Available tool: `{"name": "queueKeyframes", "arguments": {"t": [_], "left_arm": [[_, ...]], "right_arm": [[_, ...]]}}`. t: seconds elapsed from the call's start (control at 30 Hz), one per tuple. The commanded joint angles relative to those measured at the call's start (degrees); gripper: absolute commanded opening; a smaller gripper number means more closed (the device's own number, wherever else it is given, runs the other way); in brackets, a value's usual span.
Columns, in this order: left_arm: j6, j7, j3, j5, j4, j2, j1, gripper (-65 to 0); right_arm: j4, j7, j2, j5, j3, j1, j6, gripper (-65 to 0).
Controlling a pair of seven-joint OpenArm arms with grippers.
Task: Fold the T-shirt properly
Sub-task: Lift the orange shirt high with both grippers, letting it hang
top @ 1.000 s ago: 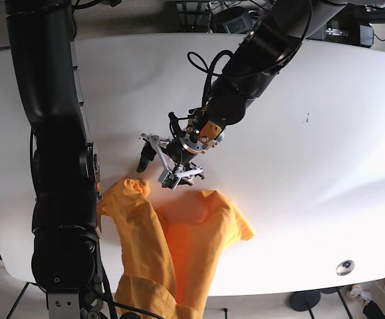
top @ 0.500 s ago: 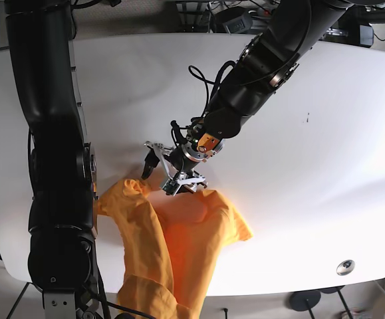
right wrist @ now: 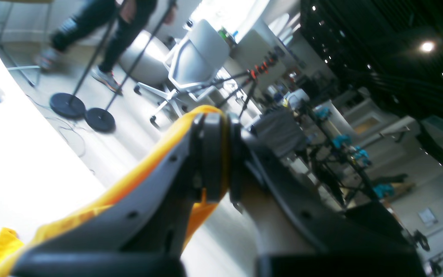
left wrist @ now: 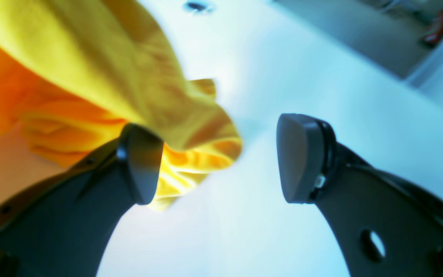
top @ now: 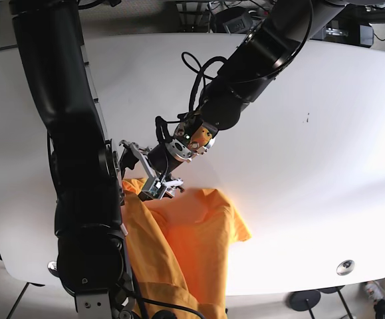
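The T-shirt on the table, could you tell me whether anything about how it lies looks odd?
Yes. The orange T-shirt is bunched rather than spread flat, and it hangs over the table's near edge. The right hand is shut on a fold of it, while the left hand is open at a rumpled corner.

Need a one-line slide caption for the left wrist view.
Left gripper, jaws open, over the white table at a bunched edge of the orange T-shirt.
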Motion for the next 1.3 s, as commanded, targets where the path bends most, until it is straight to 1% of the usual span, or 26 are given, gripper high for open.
{"name": "queueKeyframes", "arguments": {"t": [0.03, 0.13, 0.17, 0.2, 0.23, 0.3, 0.4, 0.43, 0.5, 0.57, 0.67, 0.73, 0.8, 0.87, 0.9, 1.1, 1.17, 1.3], "left_arm": [[0.44, -1.26, -0.31, -0.41, 5.20, -2.36, 0.81, -21.9], [1.15, -1.17, -0.40, -0.41, 12.06, -8.07, 4.94, -21.9], [1.15, -1.17, -1.63, -0.41, 14.70, -10.01, 6.70, -22.1], [1.15, -0.99, -3.04, -0.41, 16.28, -10.97, 8.28, -22.1], [1.15, 1.12, -5.59, -0.50, 19.53, -12.20, 10.74, -22.1], [1.06, 4.02, -8.93, -0.50, 23.75, -13.87, 13.29, -22.1], [0.97, 5.25, -12.88, -0.50, 29.38, -15.98, 17.51, -21.9], [0.97, 5.25, -13.50, -0.50, 30.43, -16.42, 18.22, -21.9], [0.97, 5.25, -14.64, -0.50, 31.66, -17.21, 19.01, -22.1], [0.97, 5.25, -17.19, -0.50, 33.07, -17.65, 20.59, -22.1], [0.97, 5.34, -25.19, -0.50, 34.65, -17.57, 23.67, -21.9], [0.97, 5.34, -29.06, -0.32, 33.51, -17.65, 24.19, -21.9], [0.97, 5.34, -31.08, -0.41, 31.05, -17.65, 24.28, -21.9], [0.97, 5.34, -31.52, -0.41, 28.15, -17.57, 23.93, -21.9], [0.97, 5.25, -31.52, -0.41, 25.95, -17.57, 22.70, -21.9], [0.97, 4.98, -31.52, -0.50, 16.63, -16.95, 17.42, -22.1], [0.97, 4.98, -31.43, -0.50, 13.47, -15.28, 15.23, -21.9], [0.88, 4.98, -31.08, -0.50, 8.28, -14.23, 11.45, -21.9]], "right_arm": [[0.54, 1.80, -1.10, -0.03, 0.22, 2.60, -0.63, -63.1], [0.45, 1.80, -3.46, -0.03, 0.13, 2.60, -1.07, -63.1], [0.45, 1.80, -3.46, 0.41, -0.22, 2.60, -1.25, -63.1], [0.45, 1.80, -3.46, 0.59, -1.80, 2.60, -1.33, -63.1], [0.45, 1.80, -3.46, 0.59, -4.09, 2.60, -2.56, -63.1], [0.45, 1.89, -3.46, 1.11, -5.76, 2.60, -5.11, -63.1], [0.45, 1.71, -3.46, 6.74, -5.93, 2.60, -6.87, -63.1], [0.45, 1.71, -3.46, 7.36, -5.76, 2.60, -7.40, -63.1], [0.54, 1.71, -3.46, 7.53, -5.76, 2.60, -7.31, -63.1], [0.89, 1.63, -3.46, 7.62, -5.67, 2.60, -7.31, -63.1], [0.98, 1.71, -3.46, 7.44, -5.67, 2.60, -7.31, -63.1], [1.42, 1.71, -3.46, 7.53, -4.44, 2.60, -7.22, -63.1], [1.33, 1.71, -3.46, 7.44, -2.95, 2.60, -7.14, -63.1], [1.15, 1.71, -3.46, 7.18, -2.33, 2.60, -5.99, -63.1], [0.98, 1.80, -3.46, 7.18, -2.33, 2.60, -5.82, -63.1], [0.98, 1.80, -3.46, 7.18, -2.33, 2.60, -5.73, -63.1], [0.98, 1.80, -3.46, 7.18, -2.33, 2.60, -5.64, -63.1], [0.98, 1.80, -3.46, 7.18, -2.33, 2.60, -5.55, -63.1]]}}
